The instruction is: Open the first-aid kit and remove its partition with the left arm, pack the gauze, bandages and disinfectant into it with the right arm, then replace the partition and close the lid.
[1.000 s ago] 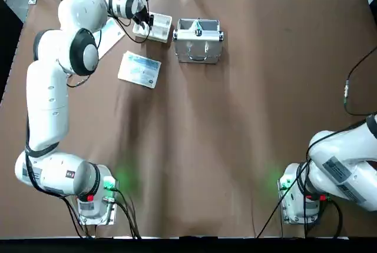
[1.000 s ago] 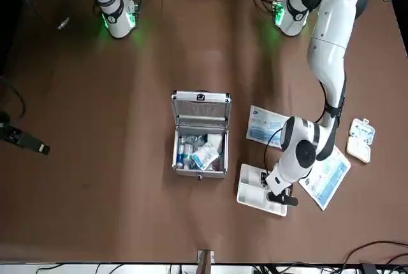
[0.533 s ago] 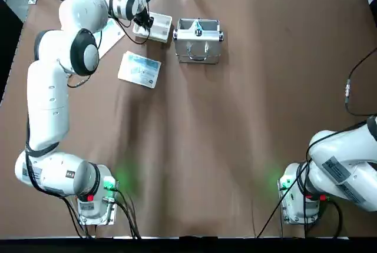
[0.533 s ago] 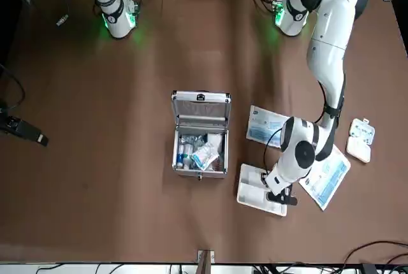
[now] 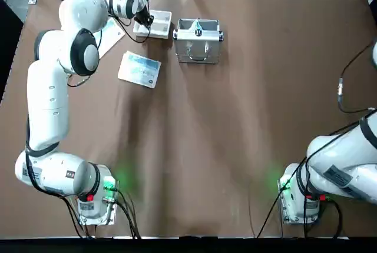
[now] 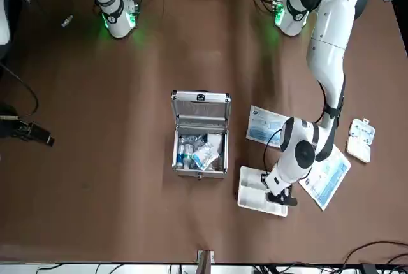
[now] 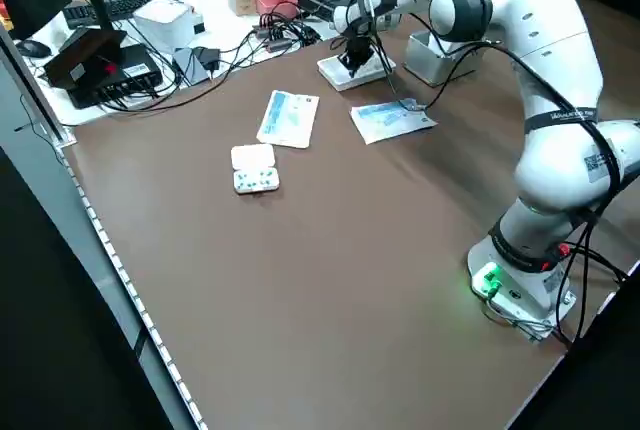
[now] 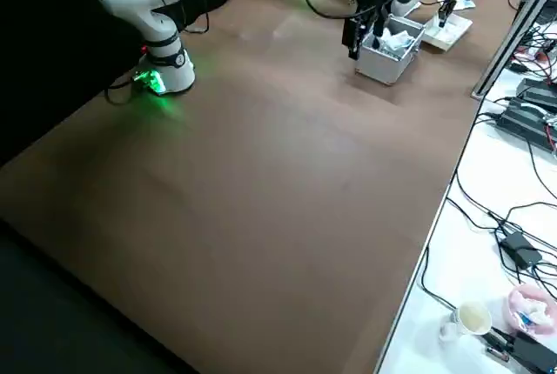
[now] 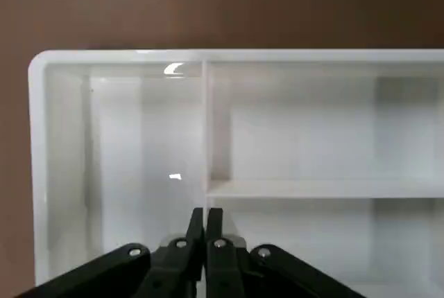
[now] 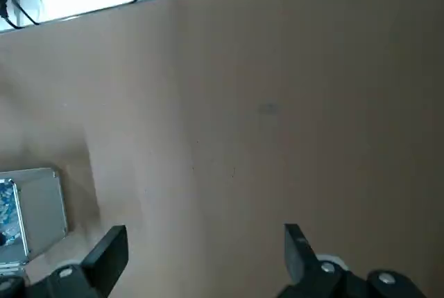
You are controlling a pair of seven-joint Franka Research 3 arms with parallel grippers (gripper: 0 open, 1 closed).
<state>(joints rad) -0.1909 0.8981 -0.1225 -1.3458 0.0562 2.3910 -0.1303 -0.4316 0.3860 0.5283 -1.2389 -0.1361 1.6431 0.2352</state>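
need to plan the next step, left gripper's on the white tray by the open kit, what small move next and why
Probably lift the partition off the table and carry it toward the first-aid kit. The left gripper has its fingers pinched shut on a tray divider wall, the kit's lid stands open with supplies already inside, and the right gripper hangs open over bare table.

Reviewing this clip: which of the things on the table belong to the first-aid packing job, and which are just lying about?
Job things:
- silver metal first-aid case, lid open, supplies inside
- cream-white divided plastic partition tray, beside the case
- left gripper, shut on the tray's wall

Lying about:
- two flat white-and-blue printed packets
- small white pill box
- loose black cable
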